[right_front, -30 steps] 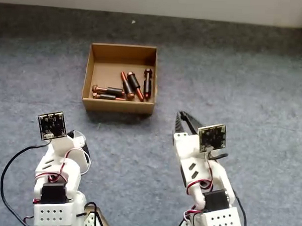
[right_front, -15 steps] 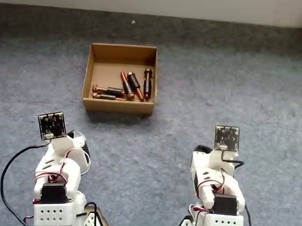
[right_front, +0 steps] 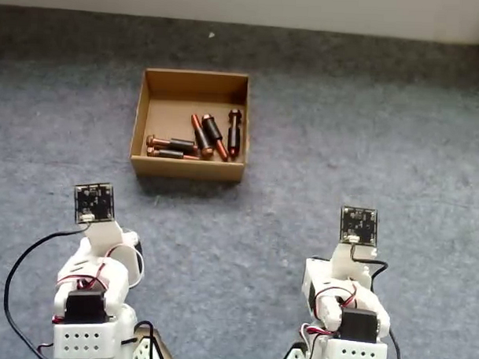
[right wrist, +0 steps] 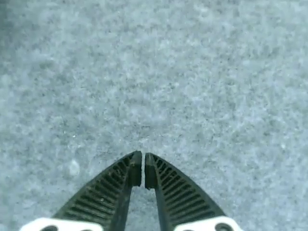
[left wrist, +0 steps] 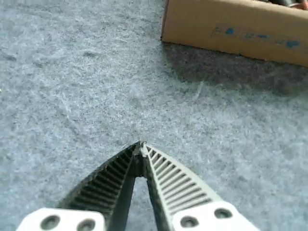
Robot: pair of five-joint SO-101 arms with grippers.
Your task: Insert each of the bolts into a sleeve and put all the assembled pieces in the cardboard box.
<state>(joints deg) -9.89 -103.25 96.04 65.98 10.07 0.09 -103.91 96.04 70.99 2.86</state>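
left end effector (left wrist: 140,147) and right end effector (right wrist: 143,162), each with fingers pressed together and pinching nothing, are pointing down at the grey-covered table (right_front: 366,152), while both arms are sitting tucked at six o'clock in the high view. the cardboard box (right_front: 188,170) is standing at one o'clock from the left arm and eleven o'clock from the right arm, well apart from both. inside it, what look like five assembled pieces (right_front: 195,138), copper-coloured bolts seated in dark sleeves, are lying across the box's six o'clock half, some touching. with every bolt and sleeve in sight already lying in the box, the task is looking finished, and nothing appears to be waiting for either arm.
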